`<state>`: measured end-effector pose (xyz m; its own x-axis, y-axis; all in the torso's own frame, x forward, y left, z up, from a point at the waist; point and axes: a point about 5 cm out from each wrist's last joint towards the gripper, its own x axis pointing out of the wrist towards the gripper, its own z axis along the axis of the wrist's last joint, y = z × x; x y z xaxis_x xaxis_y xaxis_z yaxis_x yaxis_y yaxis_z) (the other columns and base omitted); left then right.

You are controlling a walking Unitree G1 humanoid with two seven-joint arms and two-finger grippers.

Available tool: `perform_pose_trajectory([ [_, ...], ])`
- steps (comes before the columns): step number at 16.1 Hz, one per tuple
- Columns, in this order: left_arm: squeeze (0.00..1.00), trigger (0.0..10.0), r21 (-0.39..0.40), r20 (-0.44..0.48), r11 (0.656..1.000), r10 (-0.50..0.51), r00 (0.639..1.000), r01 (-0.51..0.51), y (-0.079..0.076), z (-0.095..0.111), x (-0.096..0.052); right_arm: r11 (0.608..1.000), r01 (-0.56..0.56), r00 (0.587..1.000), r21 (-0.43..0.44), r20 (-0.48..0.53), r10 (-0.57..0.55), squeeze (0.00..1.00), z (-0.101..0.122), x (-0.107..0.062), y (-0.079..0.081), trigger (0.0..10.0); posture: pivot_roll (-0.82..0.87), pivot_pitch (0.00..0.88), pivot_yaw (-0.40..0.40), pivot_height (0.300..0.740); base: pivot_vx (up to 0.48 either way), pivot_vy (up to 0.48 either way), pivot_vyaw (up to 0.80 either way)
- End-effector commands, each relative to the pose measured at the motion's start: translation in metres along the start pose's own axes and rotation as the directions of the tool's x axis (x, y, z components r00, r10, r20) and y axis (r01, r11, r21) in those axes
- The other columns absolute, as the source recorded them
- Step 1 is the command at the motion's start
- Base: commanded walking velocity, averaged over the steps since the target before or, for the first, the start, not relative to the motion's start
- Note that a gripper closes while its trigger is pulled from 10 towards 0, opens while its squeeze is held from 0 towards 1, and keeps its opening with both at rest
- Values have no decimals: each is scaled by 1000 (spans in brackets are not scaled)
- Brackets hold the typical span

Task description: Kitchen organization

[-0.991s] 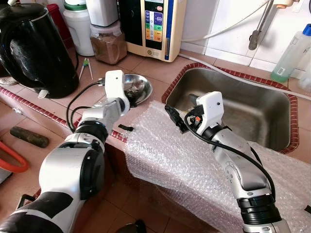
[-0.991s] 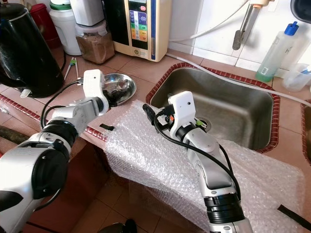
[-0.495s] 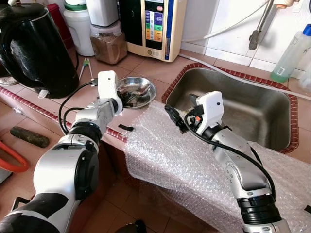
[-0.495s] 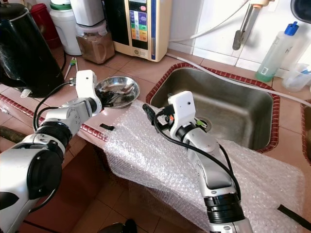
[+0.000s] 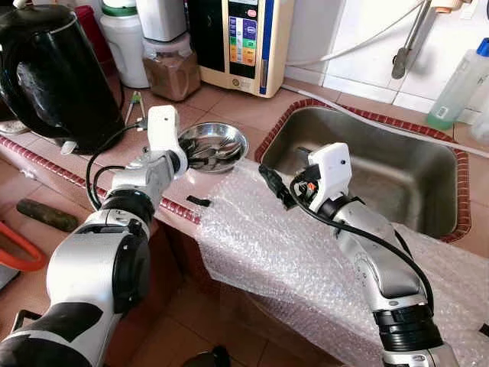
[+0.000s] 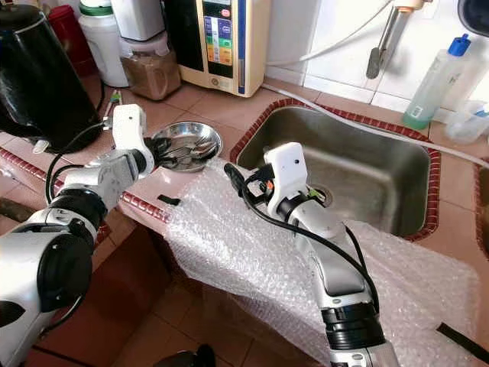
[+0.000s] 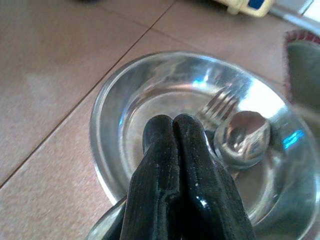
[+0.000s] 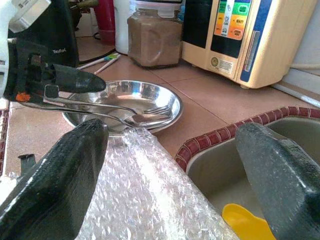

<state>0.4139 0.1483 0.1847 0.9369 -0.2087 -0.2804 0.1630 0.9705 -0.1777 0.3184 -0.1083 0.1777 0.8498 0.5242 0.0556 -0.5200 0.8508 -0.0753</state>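
A steel bowl point(image 5: 233, 131) sits on the tiled counter left of the sink. A fork point(image 7: 220, 105) and a spoon point(image 7: 242, 137) lie in it, handles pointing toward my left gripper point(image 5: 186, 153). That gripper hovers at the bowl's left rim with its fingers point(image 7: 160, 165) pressed shut. The handles run just beneath the fingers; I cannot tell whether they touch. My right gripper point(image 5: 284, 172) hangs open over the bubble wrap point(image 5: 306, 260) at the sink's near corner, with nothing between its fingers point(image 8: 55, 170).
The steel sink point(image 5: 382, 164) holds a yellow item point(image 8: 245, 220). A black kettle point(image 5: 53, 69), a jar of brown powder point(image 5: 172, 69) and a water purifier point(image 5: 244, 38) line the back. A green bottle point(image 5: 458, 80) stands at the far right. A small black piece point(image 5: 197, 201) lies on the counter edge.
My left gripper has shifted slightly leftward at the bowl's left rim. The right arm has not moved.
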Motion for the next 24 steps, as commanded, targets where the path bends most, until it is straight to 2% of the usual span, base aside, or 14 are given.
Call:
perform_pose_trajectory([
  [1,0,0,22,75,999,-33,997,31,-10,21,0,1000,-5,1000,-12,9,6,0,4,3,0,10000,-116,42,34,740,0,0,0],
  [2,0,0,32,122,998,-50,991,47,-15,27,1,1000,-6,1000,-12,9,6,0,4,3,0,10000,-114,44,31,740,0,0,0],
  [4,0,0,45,157,997,-66,985,60,-20,33,0,1000,-6,1000,-12,7,6,0,3,3,0,10000,-113,44,30,740,0,0,0],
  [5,0,1255,65,153,995,-85,985,76,-22,31,1,1000,-7,1000,-11,7,7,0,3,4,0,10000,-112,43,30,740,0,0,0],
  [6,1000,10000,75,138,994,-94,986,84,-23,27,2,1000,-7,1000,-10,8,7,0,3,4,0,10000,-112,43,32,740,0,0,0],
  [16,1000,10000,106,-7,979,-173,985,172,-39,-9,6,1000,-4,1000,-6,6,4,0,2,3,2,10000,-120,45,36,740,0,0,0],
  [24,1000,10000,131,-90,984,-110,990,122,-24,-28,5,1000,0,1000,-5,4,0,0,1,2,1,10000,-124,47,38,740,0,0,0],
])
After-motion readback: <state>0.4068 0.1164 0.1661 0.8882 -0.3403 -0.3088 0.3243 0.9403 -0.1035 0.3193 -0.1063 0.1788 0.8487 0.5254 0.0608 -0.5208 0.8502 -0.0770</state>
